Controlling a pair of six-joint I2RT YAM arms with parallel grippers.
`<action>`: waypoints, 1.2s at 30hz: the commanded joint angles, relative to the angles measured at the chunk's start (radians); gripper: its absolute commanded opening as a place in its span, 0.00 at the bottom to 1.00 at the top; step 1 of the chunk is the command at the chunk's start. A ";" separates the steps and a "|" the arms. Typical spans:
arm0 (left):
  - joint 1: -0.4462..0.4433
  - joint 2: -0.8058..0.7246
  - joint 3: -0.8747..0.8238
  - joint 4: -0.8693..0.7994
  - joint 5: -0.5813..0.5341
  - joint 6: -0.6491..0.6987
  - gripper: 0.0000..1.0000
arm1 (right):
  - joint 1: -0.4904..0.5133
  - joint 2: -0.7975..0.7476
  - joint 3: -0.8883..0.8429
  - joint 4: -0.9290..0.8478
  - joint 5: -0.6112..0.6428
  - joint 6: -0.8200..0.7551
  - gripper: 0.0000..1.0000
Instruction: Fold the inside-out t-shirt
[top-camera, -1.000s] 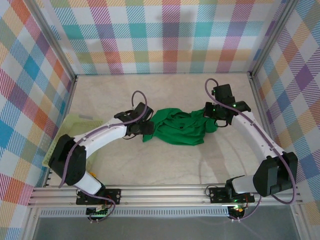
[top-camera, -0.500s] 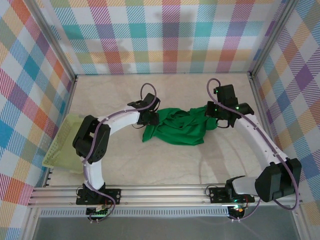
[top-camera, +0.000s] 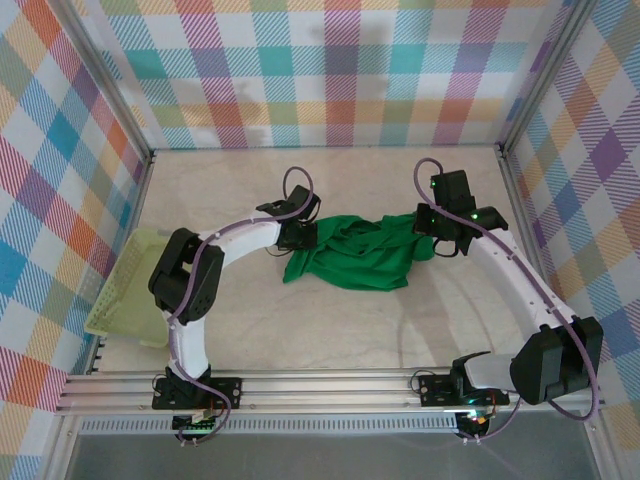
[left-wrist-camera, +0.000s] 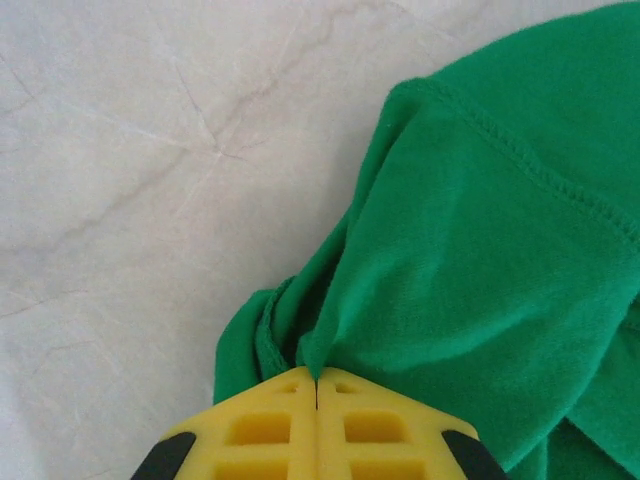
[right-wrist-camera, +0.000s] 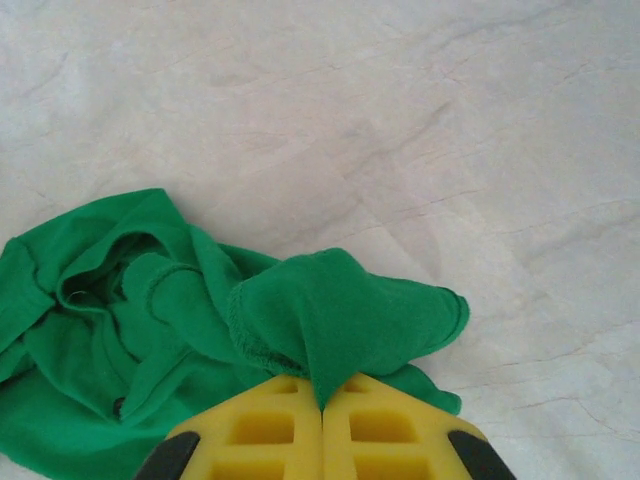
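Crumpled bright green cloth t-shirt (top-camera: 358, 258), pinched at opposite ends by the closed left gripper (left-wrist-camera: 317, 380), newly shifted to its upper-left edge, and the closed right gripper (right-wrist-camera: 322, 386); spreading can likely begin.

place: robot lab test cell | evidence: aluminium-profile frame (top-camera: 330, 385) — plaid walls (top-camera: 330, 70) — pale marbled tabletop (top-camera: 330, 330)

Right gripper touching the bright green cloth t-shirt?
Touching. Right wrist view: right gripper shut, a fold of the bright green cloth t-shirt pinched between its yellow fingers.
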 joint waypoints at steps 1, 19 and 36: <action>0.002 -0.139 -0.018 0.021 -0.071 0.002 0.00 | 0.001 -0.032 0.044 -0.030 0.069 0.005 0.00; 0.003 -0.869 -0.014 0.119 -0.344 0.098 0.00 | 0.001 -0.316 0.410 -0.034 0.015 -0.078 0.00; 0.158 -0.893 0.116 -0.043 -0.148 0.031 0.00 | 0.000 -0.356 0.465 -0.073 -0.063 -0.111 0.00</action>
